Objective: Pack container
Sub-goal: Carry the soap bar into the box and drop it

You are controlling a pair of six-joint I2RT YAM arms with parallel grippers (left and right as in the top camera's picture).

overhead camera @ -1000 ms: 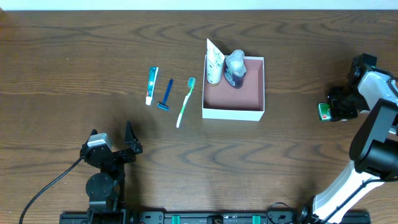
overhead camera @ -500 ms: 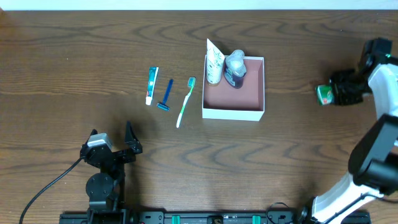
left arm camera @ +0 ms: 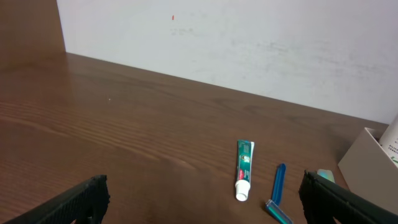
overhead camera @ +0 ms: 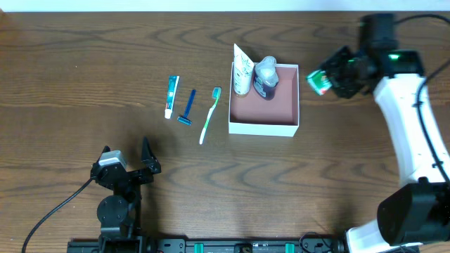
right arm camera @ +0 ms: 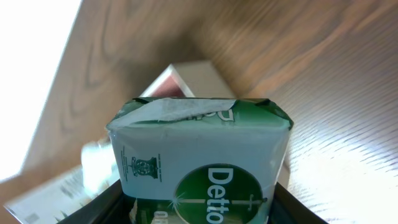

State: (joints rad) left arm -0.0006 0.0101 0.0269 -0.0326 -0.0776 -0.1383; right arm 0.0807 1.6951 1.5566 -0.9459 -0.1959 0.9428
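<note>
The container (overhead camera: 264,126) is a square shallow cardboard box, white outside and pink-brown inside, at the table's middle; its corner also shows in the right wrist view (right arm camera: 198,76). A white tube (overhead camera: 242,70) and a grey-capped bottle (overhead camera: 266,76) stand in its far side. My right gripper (overhead camera: 328,79) is shut on a green-and-white soap box (overhead camera: 318,81), held in the air just right of the container; the soap box fills the right wrist view (right arm camera: 202,165). My left gripper (overhead camera: 126,156) is open and empty near the front edge.
A small toothpaste tube (overhead camera: 171,96), a blue razor (overhead camera: 188,107) and a green toothbrush (overhead camera: 209,115) lie left of the container. The toothpaste tube (left arm camera: 244,169) and the razor (left arm camera: 277,193) also show in the left wrist view, with a white wall behind.
My right gripper has lifted the soap box from the table's right side and carried it left and farther back, up to the container's right wall. The left arm has not moved.
</note>
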